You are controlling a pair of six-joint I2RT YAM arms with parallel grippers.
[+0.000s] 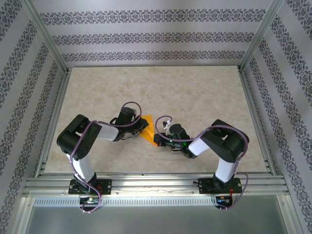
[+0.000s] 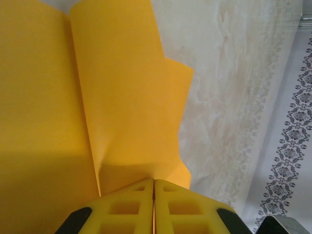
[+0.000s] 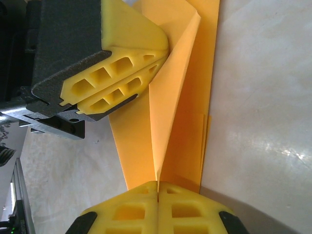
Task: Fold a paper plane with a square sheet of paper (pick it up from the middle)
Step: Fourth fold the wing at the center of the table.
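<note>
The paper plane [image 1: 149, 128] is bright orange paper folded into a pointed shape, held just above the table's middle between the two arms. My left gripper [image 1: 142, 127] is slightly open at its left end. In the left wrist view the yellow fingertips [image 2: 154, 181] rest against a flap beside a crease, and the paper's flaps [image 2: 122, 97] spread away from them. My right gripper [image 1: 163, 137] is shut on the other end. In the right wrist view its tips [image 3: 158, 184] clamp the raised centre ridge of the plane [image 3: 180, 112]. The left gripper [image 3: 163, 53] shows there too, slightly open over the far end.
The beige marbled table [image 1: 195, 97] is ringed by aluminium rails [image 1: 156, 181] and patterned walls [image 1: 146, 29]. Both arm bases stand at the near edge.
</note>
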